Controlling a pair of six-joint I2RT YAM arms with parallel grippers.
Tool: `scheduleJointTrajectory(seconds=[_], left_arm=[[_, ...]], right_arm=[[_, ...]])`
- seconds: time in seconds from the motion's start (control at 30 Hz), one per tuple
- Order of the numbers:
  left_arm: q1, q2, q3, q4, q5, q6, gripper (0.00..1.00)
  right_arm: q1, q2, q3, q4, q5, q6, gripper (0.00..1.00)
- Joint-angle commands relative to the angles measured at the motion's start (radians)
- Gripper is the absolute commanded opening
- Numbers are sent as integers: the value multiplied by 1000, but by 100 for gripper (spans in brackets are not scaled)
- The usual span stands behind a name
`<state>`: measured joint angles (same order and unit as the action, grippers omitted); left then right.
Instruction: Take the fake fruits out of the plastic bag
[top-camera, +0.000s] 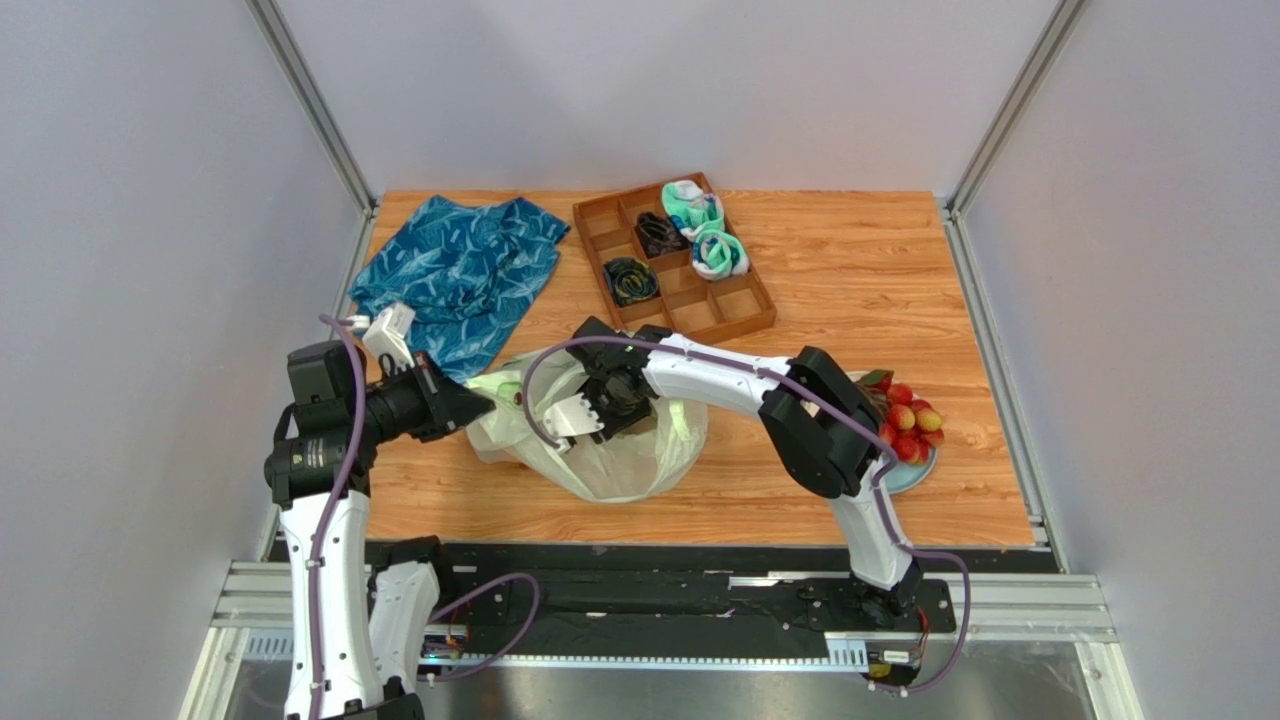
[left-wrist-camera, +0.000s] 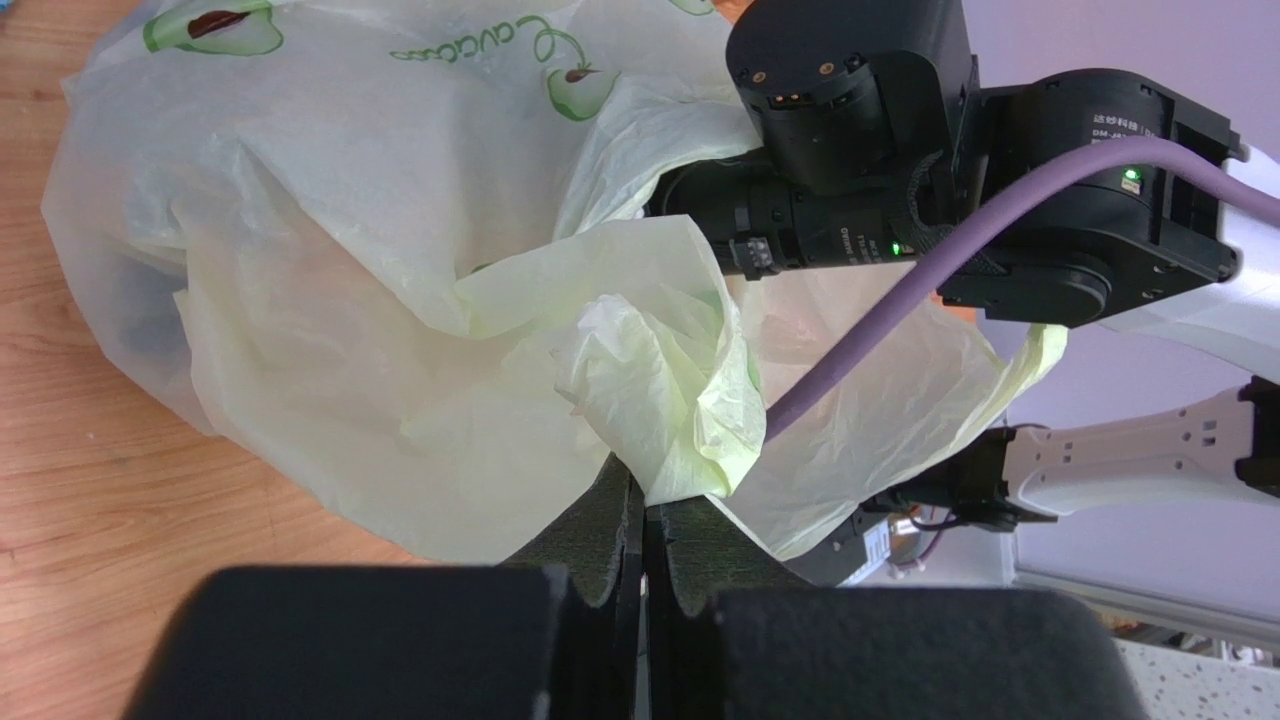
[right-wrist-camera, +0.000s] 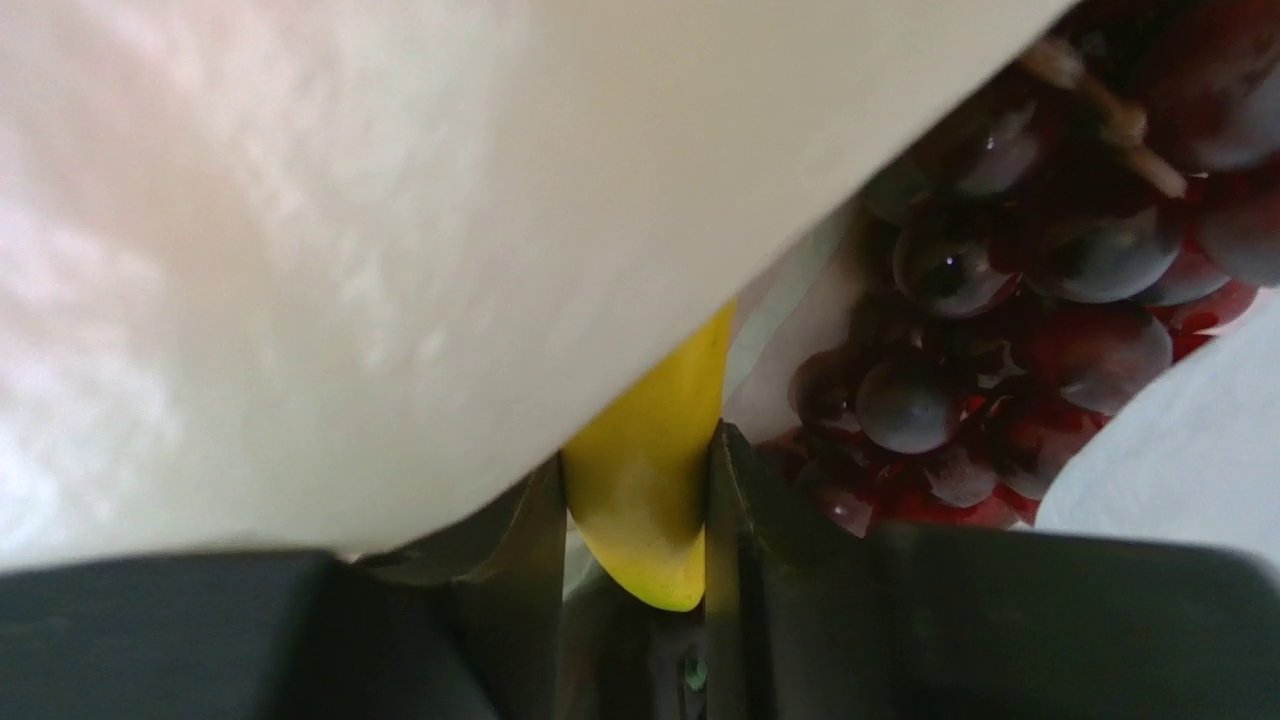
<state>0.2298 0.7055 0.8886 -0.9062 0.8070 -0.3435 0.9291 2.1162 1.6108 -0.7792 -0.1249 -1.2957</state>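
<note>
banana (right-wrist-camera: 646, 495) mostly behind bag (right-wrist-camera: 376, 225), grapes (right-wrist-camera: 1037, 285) cropped

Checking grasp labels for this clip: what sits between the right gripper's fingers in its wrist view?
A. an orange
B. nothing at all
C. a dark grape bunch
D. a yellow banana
D: the right wrist view shows the right gripper with its fingers pressed against both sides of the yellow banana, while the dark grape bunch lies beside it, outside the jaws.

Unreadable green script (left-wrist-camera: 478, 42) on plastic bag (left-wrist-camera: 346, 285)
</note>
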Motion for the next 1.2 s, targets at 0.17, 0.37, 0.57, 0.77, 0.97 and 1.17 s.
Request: scheduleJointTrajectory(seconds=[0.17,0.37,0.57,0.77,0.97,1.17], left_arm=[[11,-8,1,118,44,-57,0],[11,12,6,179,46,-68,0],[11,25,7,225,46,-100,0],[11,26,13,216,49,-95,0],[11,3,-10,222,50,-109,0],[11,-6,-10,224,51,-103,0]], right_arm=[[-1,-317,-2,-188,-36,130,18],[-1,-479,4,-313,-171,226,18],[-29,-536,83,-267,-387,548,18],[-160,-582,239,-109,-420,887,17],[-453,-654,98,-288,-323,813,17],[-722,-746,-338,-371,-404,976,15]])
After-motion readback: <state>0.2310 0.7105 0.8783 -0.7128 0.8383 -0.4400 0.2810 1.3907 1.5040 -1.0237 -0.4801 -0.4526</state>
